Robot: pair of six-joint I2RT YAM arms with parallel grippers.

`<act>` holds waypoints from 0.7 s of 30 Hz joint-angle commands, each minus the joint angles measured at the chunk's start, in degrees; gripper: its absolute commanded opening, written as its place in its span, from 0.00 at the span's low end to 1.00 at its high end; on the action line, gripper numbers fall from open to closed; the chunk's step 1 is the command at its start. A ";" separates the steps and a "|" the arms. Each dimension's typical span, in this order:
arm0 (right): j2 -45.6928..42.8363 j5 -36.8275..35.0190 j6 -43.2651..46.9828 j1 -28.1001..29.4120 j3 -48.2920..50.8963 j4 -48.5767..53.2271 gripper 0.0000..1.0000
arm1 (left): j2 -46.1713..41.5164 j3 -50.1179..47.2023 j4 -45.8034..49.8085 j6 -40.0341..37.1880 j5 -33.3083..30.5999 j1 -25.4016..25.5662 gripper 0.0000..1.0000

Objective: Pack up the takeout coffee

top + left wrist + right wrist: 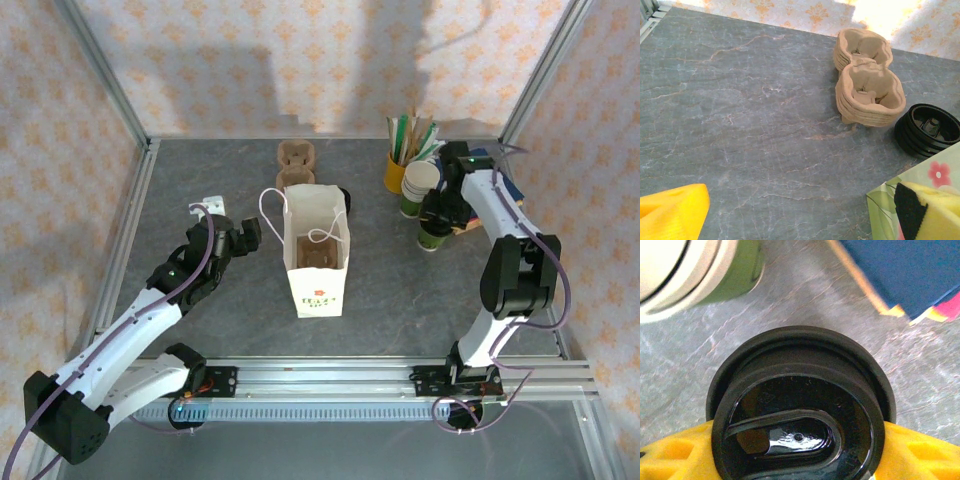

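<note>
- Takeout coffee: right side of the desk, upright, just in front of the lidless cup stack. Black lid carries a raised oval sip mould; no writing can be read on it.
- Left fingers: yellow pads, spread wide and released, nothing between them; high over bare desk, beside the bag's left face.
- Paper bag: centre, upright, mouth open, white cord handles. Red flower emblem on the front with small print below, too small to read. A brown pulp tray lies inside.
- Pulp cup carriers: nested stack, behind the bag.
- Spare black lids: stacked, just beside the bag's rear right corner.
- Yellow cup: holds sticks and straws, rear right.
- Lidless cup stack: white over green.
- Right fingers: yellow pads on both sides under the lid rim, grasping the takeout coffee.
- Blue flat pack: pink and yellow edges, right of the coffee.
</note>
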State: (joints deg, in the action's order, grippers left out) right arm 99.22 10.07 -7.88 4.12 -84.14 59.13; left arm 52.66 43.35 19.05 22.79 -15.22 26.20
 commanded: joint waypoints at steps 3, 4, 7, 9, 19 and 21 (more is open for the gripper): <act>-1.25 3.08 -1.83 3.52 5.41 6.27 0.65 | 0.42 1.48 0.97 -0.65 -0.01 -0.41 0.97; -1.68 3.03 -1.90 4.26 5.65 6.64 0.65 | 0.38 1.54 0.97 -0.64 0.02 -0.38 0.97; -2.58 2.85 -2.30 6.80 5.78 8.02 0.65 | 0.51 1.60 1.08 -0.64 0.04 -0.44 0.97; -2.89 2.85 -2.67 8.42 5.58 8.66 0.65 | 0.43 1.56 1.17 -0.56 -0.05 -0.42 0.96; -2.98 4.35 -3.83 13.71 7.66 9.25 0.67 | 0.08 1.52 0.95 -0.55 0.22 -0.40 0.96; -2.78 4.03 -4.07 13.95 7.99 9.48 0.69 | 0.07 1.47 0.99 -0.55 0.31 -0.43 0.97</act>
State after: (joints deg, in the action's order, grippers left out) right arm 94.80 11.05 -10.57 16.95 -79.48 63.13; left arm 52.80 43.35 19.07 22.79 -15.22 26.20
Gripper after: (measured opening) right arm 0.684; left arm 0.966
